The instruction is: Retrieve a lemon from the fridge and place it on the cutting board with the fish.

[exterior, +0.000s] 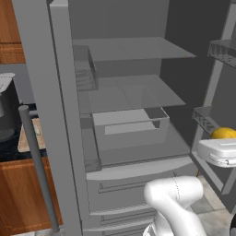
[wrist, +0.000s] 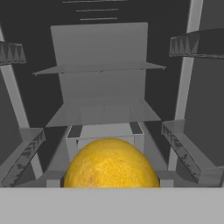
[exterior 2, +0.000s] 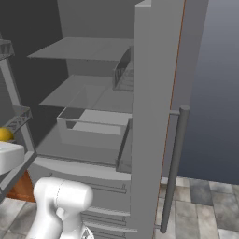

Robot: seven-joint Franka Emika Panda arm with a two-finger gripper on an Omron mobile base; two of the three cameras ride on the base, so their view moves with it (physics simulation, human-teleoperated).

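Observation:
The fridge (exterior: 133, 97) stands with both doors swung open, its grey shelves and a clear drawer (exterior: 131, 126) bare. My gripper (exterior: 223, 141) hangs in front of the fridge's middle, away from the shelves, shut on the lemon (exterior: 224, 133). The lemon (wrist: 111, 164) bulges yellow at the bottom centre of the hand view and the fingertips show on either side of it. From the right base view the lemon (exterior 2: 4, 134) sits on top of the white hand (exterior 2: 6, 156) at the left edge. Left of the open door, the cutting board (exterior: 28, 140) lies on the counter with the small pale fish (exterior: 38, 131) on it.
The left door (exterior: 50, 115) with its long bar handle (exterior: 39, 170) stands between my hand and the counter. The right door (exterior 2: 151, 116) juts toward me with its handle (exterior 2: 175, 168). Door racks (wrist: 188, 153) flank the hand. Wooden cabinets (exterior: 23, 193) are below the counter.

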